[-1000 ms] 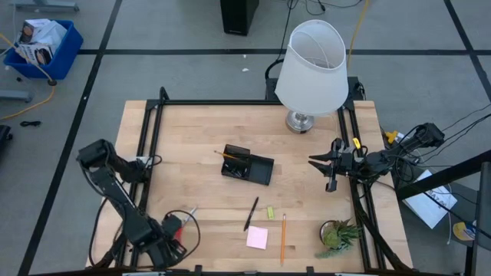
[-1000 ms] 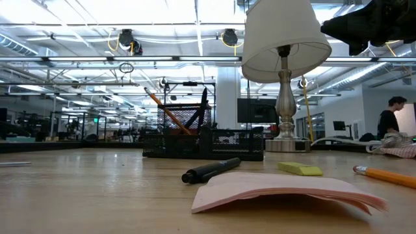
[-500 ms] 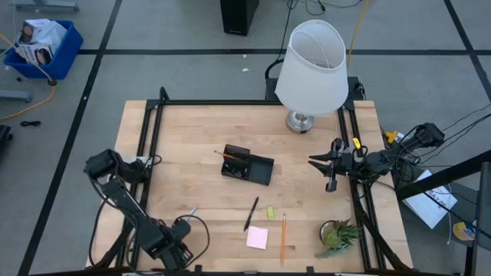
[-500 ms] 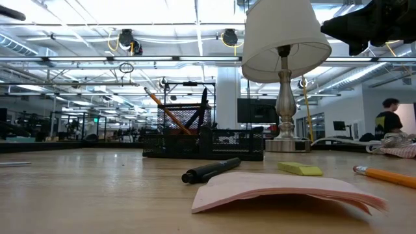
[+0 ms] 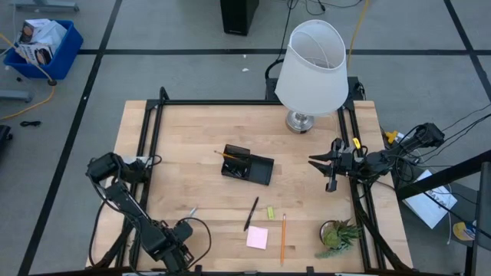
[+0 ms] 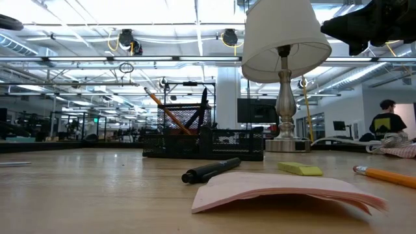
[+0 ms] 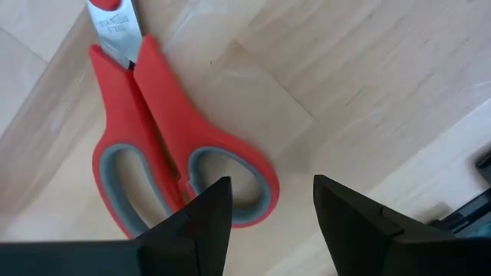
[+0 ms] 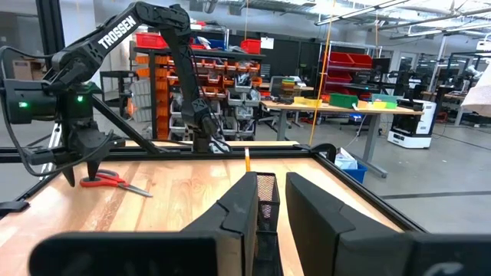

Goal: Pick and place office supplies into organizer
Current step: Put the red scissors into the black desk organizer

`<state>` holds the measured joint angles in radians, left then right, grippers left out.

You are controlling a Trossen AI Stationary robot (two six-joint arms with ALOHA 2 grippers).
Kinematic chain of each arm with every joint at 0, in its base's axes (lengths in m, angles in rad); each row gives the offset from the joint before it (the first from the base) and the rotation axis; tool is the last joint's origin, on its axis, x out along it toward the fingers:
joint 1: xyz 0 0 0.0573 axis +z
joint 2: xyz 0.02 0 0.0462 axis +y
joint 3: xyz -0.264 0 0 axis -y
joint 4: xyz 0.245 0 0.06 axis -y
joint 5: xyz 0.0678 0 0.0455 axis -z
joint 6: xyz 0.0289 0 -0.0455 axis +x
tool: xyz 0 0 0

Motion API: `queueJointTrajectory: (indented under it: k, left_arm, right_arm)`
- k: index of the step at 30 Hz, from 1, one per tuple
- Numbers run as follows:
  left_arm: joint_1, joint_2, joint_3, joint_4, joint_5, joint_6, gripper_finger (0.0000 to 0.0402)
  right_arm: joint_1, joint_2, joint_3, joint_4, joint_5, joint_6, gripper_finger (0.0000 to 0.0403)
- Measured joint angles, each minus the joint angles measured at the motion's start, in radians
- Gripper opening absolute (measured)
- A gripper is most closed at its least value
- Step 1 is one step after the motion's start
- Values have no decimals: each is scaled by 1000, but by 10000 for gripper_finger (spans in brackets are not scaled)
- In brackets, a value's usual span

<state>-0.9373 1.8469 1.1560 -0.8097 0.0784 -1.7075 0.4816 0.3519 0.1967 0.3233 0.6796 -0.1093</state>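
Since a second ago, your left arm has lowered a little and turned slightly, and its claw now hangs just over the scissors' red handles, released, fingers parted and holding nothing. Scissors: flat on the wood at the near left corner, blades shut, one finger in front of a handle loop in the left wrist view; whether it touches, you cannot tell. In the high view only the blade tip shows beside that arm. Right claw: unmoved, waiting over the counter's right side, fingers close together with a narrow gap, nothing between them. Organizer: mid-counter, taller section holding an orange pencil leaning tilted and a dark pen. Loose stock near the front edge: black pen, yellow-green eraser, pink pad, pencil, all apart from one another. Other fixtures: lamp at the far side, plant at the near right corner. One person stands in the room beyond.
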Motion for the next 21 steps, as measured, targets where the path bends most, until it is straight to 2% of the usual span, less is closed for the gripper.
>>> queueJointTrajectory:
  k: [5,11,18,21]
  left_arm:
    - [-1,0,-8,4,5,0,186]
    - [0,-8,-67,15,64,-25,186]
    - [2,-6,-77,68,43,20,186]
    - [1,-5,-80,80,29,24,173]
  right_arm:
    - [0,0,0,0,0,0,66]
    - [0,0,0,0,0,0,66]
    - [0,0,0,0,0,0,66]
    - [0,0,0,0,0,0,66]
